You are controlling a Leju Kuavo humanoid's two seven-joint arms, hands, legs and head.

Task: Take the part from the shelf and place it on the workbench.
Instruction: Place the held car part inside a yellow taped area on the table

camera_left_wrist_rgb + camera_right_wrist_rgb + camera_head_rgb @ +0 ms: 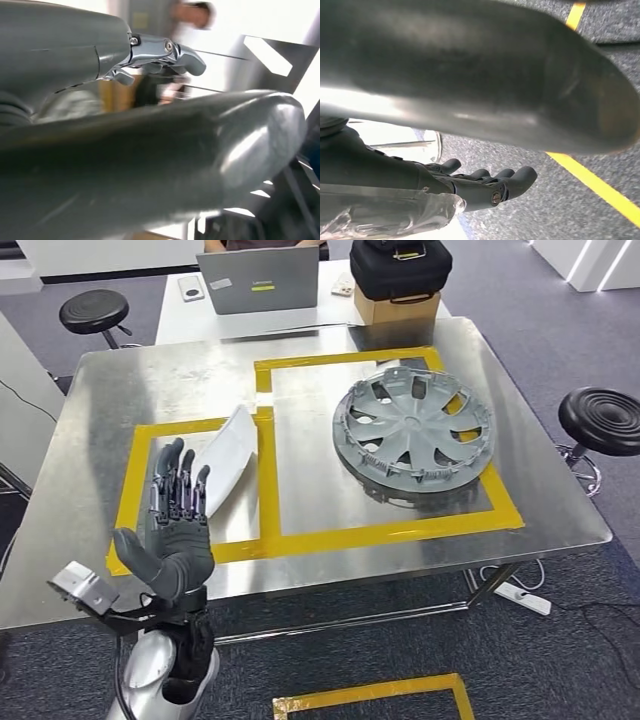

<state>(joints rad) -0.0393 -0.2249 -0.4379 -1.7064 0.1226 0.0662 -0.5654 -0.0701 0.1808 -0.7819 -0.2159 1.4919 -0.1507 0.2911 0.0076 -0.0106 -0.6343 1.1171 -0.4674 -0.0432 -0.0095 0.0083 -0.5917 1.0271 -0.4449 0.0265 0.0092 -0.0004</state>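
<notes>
A white curved part (230,455) lies on the steel workbench (90,440), inside the left yellow-taped rectangle and across its back tape edge. My left hand (175,530) hovers at the near end of the part with its fingers straight and spread, holding nothing. In the left wrist view its thick thumb (260,135) and one finger (166,50) stick out with nothing between them. In the right wrist view my right hand (490,185) hangs over the grey carpet, fingers stretched out and holding nothing.
A grey wheel cover (411,430) lies in the right taped rectangle. Behind the bench are a laptop (260,280), a black bag (400,265) on a box, and a seated person. Stools (604,420) stand at both sides. A taped rectangle (377,695) marks the floor.
</notes>
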